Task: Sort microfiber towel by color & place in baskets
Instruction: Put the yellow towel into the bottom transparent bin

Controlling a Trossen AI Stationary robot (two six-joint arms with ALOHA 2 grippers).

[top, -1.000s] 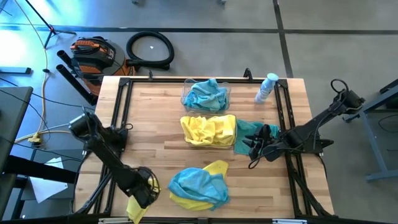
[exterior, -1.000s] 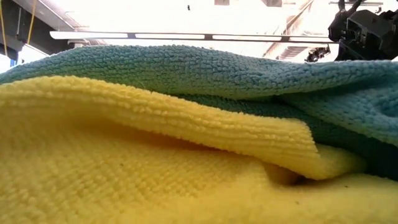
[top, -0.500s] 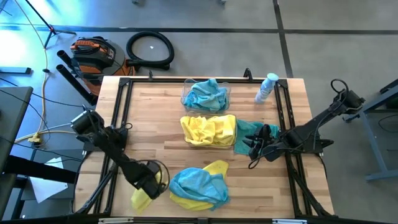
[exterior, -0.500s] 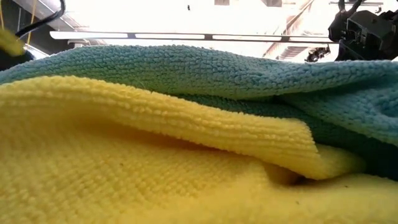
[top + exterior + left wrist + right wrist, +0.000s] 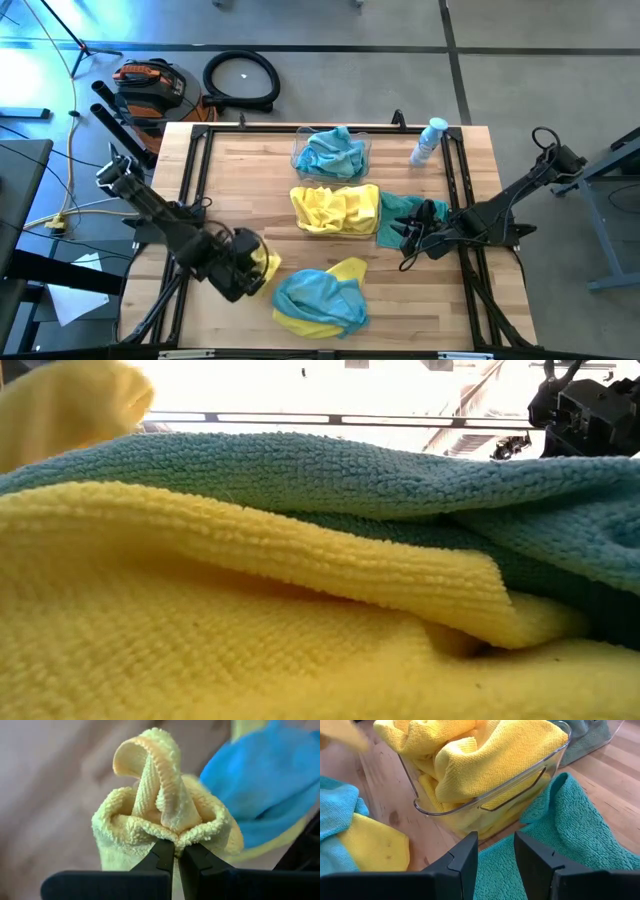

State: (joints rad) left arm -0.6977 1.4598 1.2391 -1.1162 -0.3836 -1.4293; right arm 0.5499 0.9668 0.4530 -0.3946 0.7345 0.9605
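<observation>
My left gripper (image 5: 252,270) is shut on a bunched yellow microfiber towel (image 5: 160,815) above the table's near left; the same towel shows at the top left of the low view (image 5: 70,405). Beside it a pile of teal and yellow towels (image 5: 320,300) lies on the table. One basket (image 5: 372,160) holds teal towels, the other (image 5: 540,765) yellow ones. My right gripper (image 5: 495,852) stands open over a teal towel (image 5: 570,835) that lies flat right of the yellow basket. My left gripper pinches a bunched fold of the yellow towel (image 5: 172,834) between its two fingertips, several layers gathered together. The fingers slant steeply down from the table's left. The towel is lifted clear of the table and puffs out around the fingertips. Whether my right gripper touches the teal towel, I cannot tell.
A small clear bottle with a blue cap (image 5: 428,142) stands at the far right corner. Black frame rails (image 5: 196,180) run along the table's left and right edges. Bare wood lies between the pile and the yellow basket.
My left gripper has risen from the table's near left edge and gone toward the far edge, rolling as it went. The yellow towel, which lay low at that edge, now hangs bunched at the gripper, clear of the table.
</observation>
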